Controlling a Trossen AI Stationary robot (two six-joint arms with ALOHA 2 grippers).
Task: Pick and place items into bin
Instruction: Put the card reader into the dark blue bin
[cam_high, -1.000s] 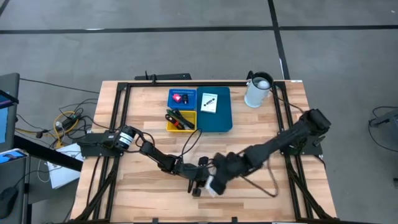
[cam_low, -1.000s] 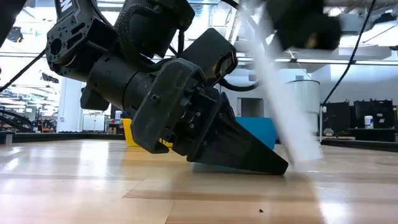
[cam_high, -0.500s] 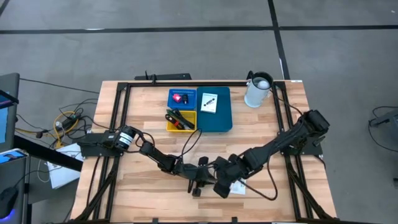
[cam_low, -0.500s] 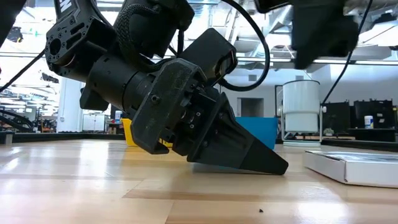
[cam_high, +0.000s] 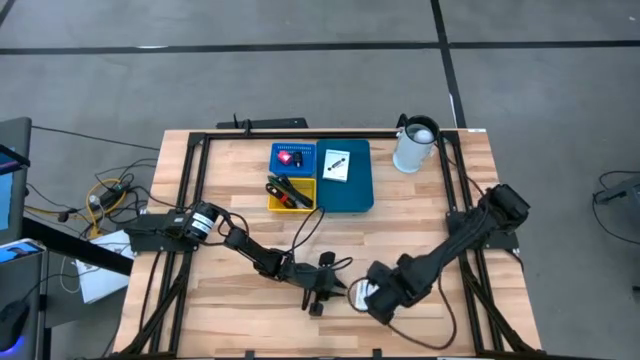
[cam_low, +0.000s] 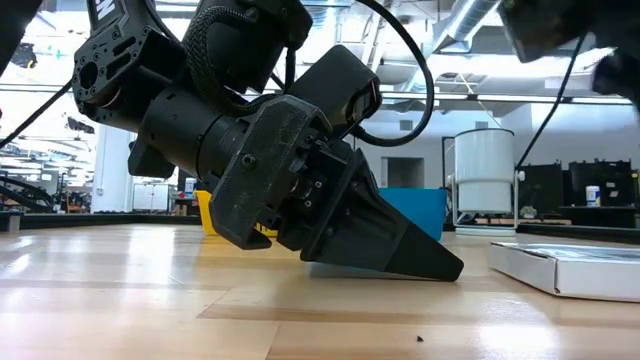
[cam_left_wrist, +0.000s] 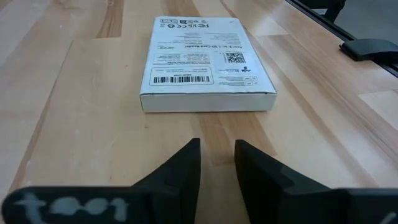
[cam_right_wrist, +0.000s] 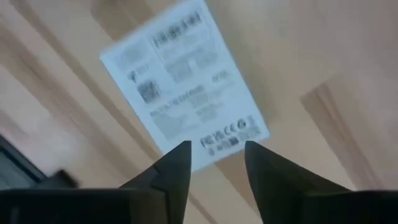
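Note:
A white printed box (cam_high: 362, 293) lies flat on the wood near the table's near edge. It also shows in the low view (cam_low: 570, 268) and both wrist views (cam_left_wrist: 205, 62) (cam_right_wrist: 186, 106). My right gripper (cam_high: 375, 298) (cam_right_wrist: 217, 152) hovers over the box, open and touching nothing. My left gripper (cam_high: 318, 300) (cam_low: 445, 268) (cam_left_wrist: 217, 149) is parked low on the table just left of the box, pointing at it with a narrow gap between its fingers. The blue and yellow bin (cam_high: 355, 185) holds a red-pink piece (cam_high: 291, 158), a white card (cam_high: 337, 164) and green and black tools (cam_high: 288, 192).
A white jug (cam_high: 414, 145) stands at the far right corner, beside the bin. A black bar (cam_high: 270, 123) lies along the far edge. Dark frame rails (cam_high: 190, 200) run along the table's left and right sides. Bare wood lies between the bin and the grippers.
My right gripper carried the white box, tilted in the air, toward the table's right. It laid the box flat on the wood and let go. It then came lower and moved toward the right. The box has lain still for the last half second.

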